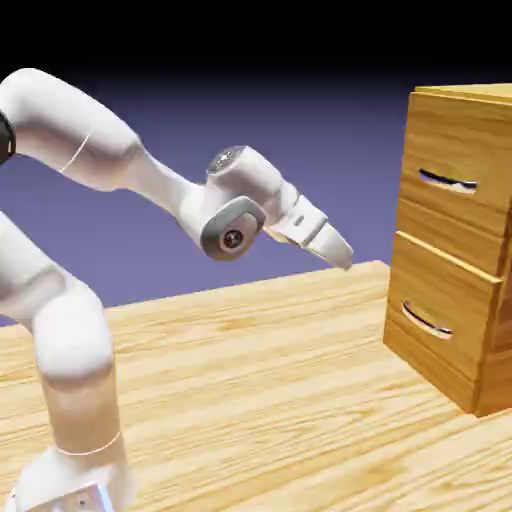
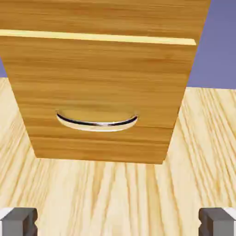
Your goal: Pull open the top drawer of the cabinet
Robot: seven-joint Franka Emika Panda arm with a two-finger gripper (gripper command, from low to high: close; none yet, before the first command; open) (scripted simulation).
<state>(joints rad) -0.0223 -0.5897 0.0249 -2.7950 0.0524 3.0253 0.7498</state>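
The light-brown wooden cabinet [image 1: 497,330] stands at the exterior view's right, both drawers shut flush. The top drawer [image 1: 455,150] carries a thin curved silver handle [image 1: 447,182]. My gripper [image 1: 341,252] hangs in the air well to the left of the cabinet, tilted down toward it and lower than the top handle. In the hand view my gripper [image 2: 117,223] is open, with its grey fingertips [image 2: 18,221] far apart and nothing between them. That view is centred on the lower drawer's handle [image 2: 97,121]; only the bottom strip of the top drawer [image 2: 101,14] shows above the seam.
The lower drawer [image 1: 445,290] sits under the top one, with its own silver handle [image 1: 427,320]. The cabinet rests on the wooden table [image 1: 250,370], which stretches between my arm's base at the lower left and the cabinet.
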